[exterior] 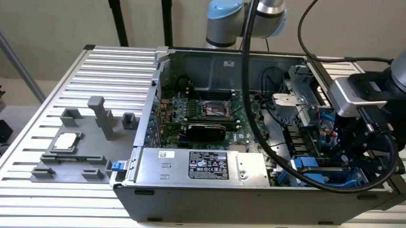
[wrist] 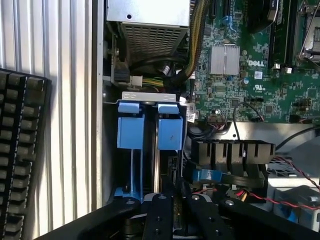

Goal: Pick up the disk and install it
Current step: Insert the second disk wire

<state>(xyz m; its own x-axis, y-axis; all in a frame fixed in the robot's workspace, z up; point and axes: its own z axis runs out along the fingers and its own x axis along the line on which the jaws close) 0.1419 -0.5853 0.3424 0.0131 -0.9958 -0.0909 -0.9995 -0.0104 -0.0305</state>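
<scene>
Tool (wrist: 172, 200) is sitting down in the computer case's (exterior: 209, 202) drive bay, fingers narrow on the disk (wrist: 156, 150) edge. Disk is standing between blue brackets; looks nearly seated, release left.

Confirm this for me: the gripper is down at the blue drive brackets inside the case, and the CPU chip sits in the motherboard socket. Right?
One thing is off: the CPU chip lies on the grey fixture outside the case, as the exterior view shows. The gripper is at the blue drive brackets inside the case.
</scene>
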